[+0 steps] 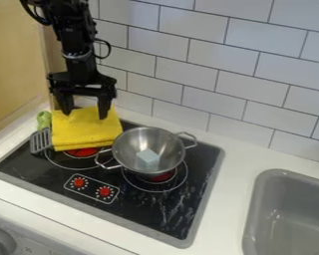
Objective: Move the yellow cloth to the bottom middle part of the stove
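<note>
Yellow cloth [89, 133]: seen folded, layered along the 6 o'clock edge; located at 11 o'clock on the stove, with 12 taken toward the tiled wall.
Gripper [85, 115]: noted at 11 o'clock, pointing down over the cloth's 12 o'clock end; open, with fingers spread wide; contact with the cloth, cannot tell.
Stove [142, 211]: black-topped with a grey border; set into the white counter [219, 209].
Pot [130, 143]: metal, upright, between 1 and 2 o'clock from stove centre; near the cloth's 4 o'clock corner; fitted with loop handles at its own 2 and 8 o'clock.
Blue block [148, 157]: pale, resting inside the pot, toward 6 o'clock.
Spatula [40, 141]: at 10 o'clock on the stove, just beside the cloth's 9 o'clock edge; slotted grey at the head, green at the handle.
Red burners: one [81, 152] partly under the cloth's 6 o'clock edge, one [162, 177] partly under the pot.
Red knobs [105, 191]: two, at 8 o'clock from stove centre.
Sink [252, 214]: grey, at 4 o'clock from the stove.
</note>
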You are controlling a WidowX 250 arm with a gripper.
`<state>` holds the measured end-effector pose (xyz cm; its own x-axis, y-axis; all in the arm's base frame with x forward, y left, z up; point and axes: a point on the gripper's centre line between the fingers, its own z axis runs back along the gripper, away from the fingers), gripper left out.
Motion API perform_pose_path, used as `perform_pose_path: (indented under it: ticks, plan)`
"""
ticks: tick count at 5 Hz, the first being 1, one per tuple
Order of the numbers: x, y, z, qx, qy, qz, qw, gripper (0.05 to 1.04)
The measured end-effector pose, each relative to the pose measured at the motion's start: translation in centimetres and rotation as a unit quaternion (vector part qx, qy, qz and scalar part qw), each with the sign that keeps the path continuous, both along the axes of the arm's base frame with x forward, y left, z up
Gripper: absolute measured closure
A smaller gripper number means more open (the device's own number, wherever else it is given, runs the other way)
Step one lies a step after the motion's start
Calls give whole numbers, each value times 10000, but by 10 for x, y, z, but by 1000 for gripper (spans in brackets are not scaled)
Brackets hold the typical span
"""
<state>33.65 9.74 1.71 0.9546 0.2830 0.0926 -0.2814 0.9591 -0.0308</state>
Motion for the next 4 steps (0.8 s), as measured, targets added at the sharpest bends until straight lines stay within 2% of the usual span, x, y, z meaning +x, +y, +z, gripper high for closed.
perform_pose_path:
  ticks: [4]
  plan:
    - [-5, -2, -8, 55, 45, 80, 9999, 85]
